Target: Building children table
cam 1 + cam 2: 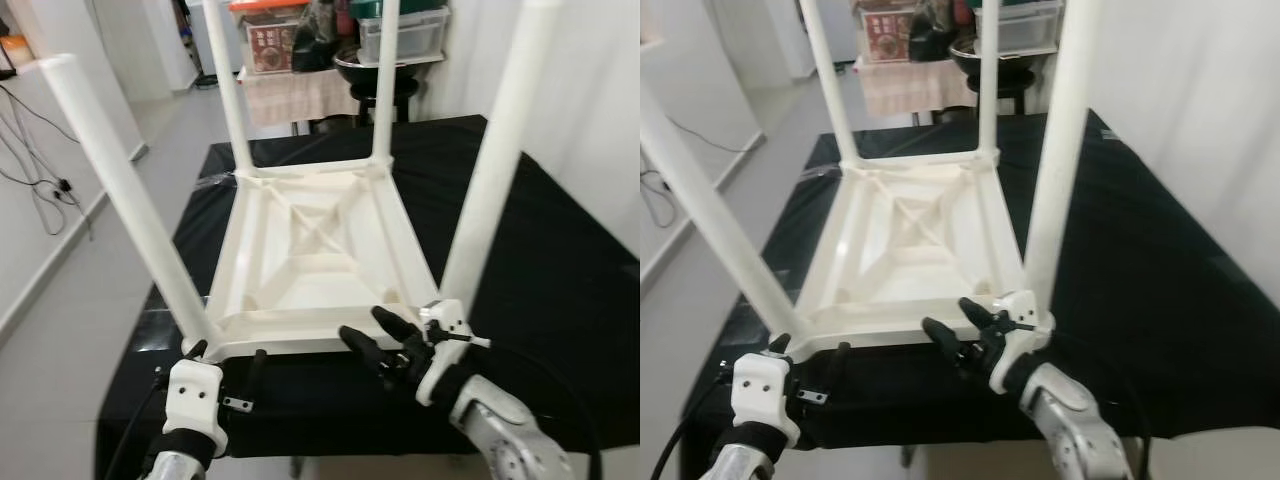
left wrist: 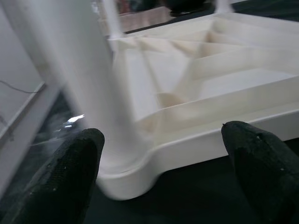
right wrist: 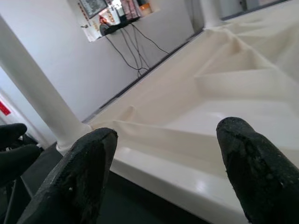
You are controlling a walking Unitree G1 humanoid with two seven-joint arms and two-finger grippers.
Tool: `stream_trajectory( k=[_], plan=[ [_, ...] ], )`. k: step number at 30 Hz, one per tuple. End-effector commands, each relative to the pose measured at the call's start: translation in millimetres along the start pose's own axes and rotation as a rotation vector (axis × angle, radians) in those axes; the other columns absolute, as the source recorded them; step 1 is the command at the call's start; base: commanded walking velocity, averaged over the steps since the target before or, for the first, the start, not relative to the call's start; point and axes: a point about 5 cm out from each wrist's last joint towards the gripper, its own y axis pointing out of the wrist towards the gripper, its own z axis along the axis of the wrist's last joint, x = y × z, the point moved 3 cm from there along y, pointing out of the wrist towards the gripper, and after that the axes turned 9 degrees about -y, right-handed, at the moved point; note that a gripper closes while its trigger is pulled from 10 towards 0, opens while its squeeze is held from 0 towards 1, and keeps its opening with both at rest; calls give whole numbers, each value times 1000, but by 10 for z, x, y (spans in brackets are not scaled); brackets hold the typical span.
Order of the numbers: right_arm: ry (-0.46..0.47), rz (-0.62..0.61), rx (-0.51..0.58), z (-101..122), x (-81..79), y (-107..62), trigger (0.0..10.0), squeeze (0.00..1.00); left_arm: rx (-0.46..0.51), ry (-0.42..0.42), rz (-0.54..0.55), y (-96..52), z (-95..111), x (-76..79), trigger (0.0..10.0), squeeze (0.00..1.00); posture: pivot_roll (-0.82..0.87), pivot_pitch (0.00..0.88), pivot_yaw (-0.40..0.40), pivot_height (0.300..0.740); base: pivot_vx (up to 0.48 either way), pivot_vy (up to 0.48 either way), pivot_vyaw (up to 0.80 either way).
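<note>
A white plastic children's table (image 1: 320, 250) lies upside down on a black-covered table (image 1: 540, 260), its four white legs pointing up. The near-left leg (image 1: 120, 190) and near-right leg (image 1: 495, 160) rise close to my arms. My left gripper (image 1: 225, 360) is open at the near-left corner, just short of the rim (image 2: 196, 140). At the near edge close to the right corner, my right gripper (image 1: 372, 332) is open too, its fingers (image 3: 88, 158) spread before the rim (image 3: 177, 163) and holding nothing.
Beyond the far end stand a cloth-draped stand (image 1: 295, 95), a dark stool (image 1: 385, 75) and clear storage boxes (image 1: 405, 30). Cables (image 1: 40, 190) hang down the white wall on the left. A white wall (image 1: 600, 120) runs close along the right.
</note>
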Motion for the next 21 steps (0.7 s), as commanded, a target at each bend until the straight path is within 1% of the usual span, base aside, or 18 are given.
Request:
stream_trajectory(
  k=[1, 3, 5, 6, 7, 9, 12, 14, 16, 21],
  plan=[
    [-9, 0, 7, 35, -27, 61, 10000, 0, -2, 34, 18, -4, 13, -63, 10000, 0, -53, 0, 35, 740, 0, 0, 0],
    [-42, -13, 9, 61, -13, 66, 10000, 0, -2, 27, 20, 0, 21, -71, 10000, 0, -54, 0, 37, 740, 0, 0, 0],
    [-52, -16, 9, 67, -8, 68, 10000, 0, -2, 22, 20, 1, 23, -75, 10000, 0, -54, 0, 37, 740, 0, 0, 0],
    [-83, -31, 9, 93, 16, 73, 10000, 0, -3, 14, 19, 1, 25, -76, 10000, 0, -54, 0, 37, 740, 0, 0, 0],
    [-83, -31, 9, 93, 16, 73, 10000, 0, -3, 14, 19, 1, 25, -76, 10000, 0, -54, 0, 37, 740, 0, 0, 0],
    [-158, -77, 18, 182, 114, 95, 10000, 0, -13, -36, -6, 10, 24, -73, 10000, 0, -56, 0, 40, 740, 0, 0, 0],
    [-182, -94, 20, 213, 153, 102, 10000, 0, -16, -58, -16, 15, 26, -73, 10000, 0, -56, 0, 40, 740, 0, 0, 0],
    [-230, -126, 33, 316, 239, 98, 10000, 0, -15, -91, -80, 47, 61, -50, 10000, 0, -60, 0, 37, 740, 0, 0, 0],
    [-251, -108, 50, 397, 249, 96, 10000, 0, -14, -117, -126, 90, 84, -35, 10000, 0, -60, 0, 37, 740, 0, 0, -800],
    [-256, -88, 68, 444, 230, 99, 10000, 0, -17, -124, -148, 110, 87, -31, 10000, 0, -70, 0, 41, 740, 0, 0, -800]
  ],
)
